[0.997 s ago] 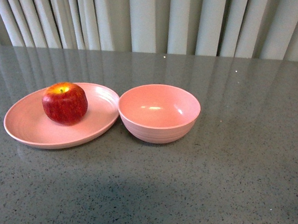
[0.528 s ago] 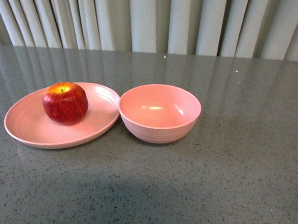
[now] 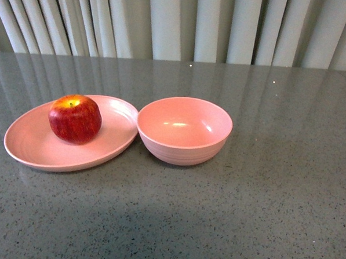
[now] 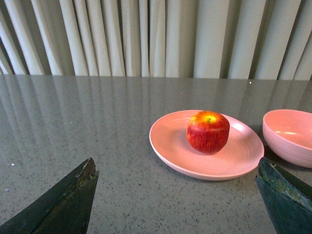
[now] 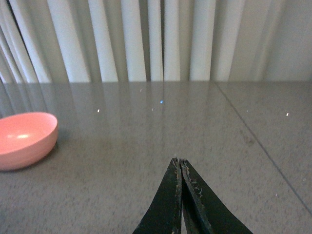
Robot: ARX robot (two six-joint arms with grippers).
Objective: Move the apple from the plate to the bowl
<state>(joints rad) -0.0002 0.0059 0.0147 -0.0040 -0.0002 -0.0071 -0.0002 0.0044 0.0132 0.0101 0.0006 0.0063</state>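
Note:
The red apple (image 3: 75,119) with a yellow-orange top sits on the wide pink plate (image 3: 27,142) at the left of the grey table. The deep pink bowl (image 3: 184,130) stands empty just right of the plate, its rim touching the plate's. Neither arm shows in the front view. In the left wrist view the apple (image 4: 207,132) on the plate (image 4: 170,146) lies beyond my open, empty left gripper (image 4: 178,168), with the bowl (image 4: 290,136) beside it. My right gripper (image 5: 178,161) is shut and empty over bare table, with the bowl (image 5: 24,139) off to one side.
Pale pleated curtains (image 3: 178,25) hang behind the table's far edge. The grey speckled tabletop (image 3: 261,215) stretches in front of and to the right of the bowl.

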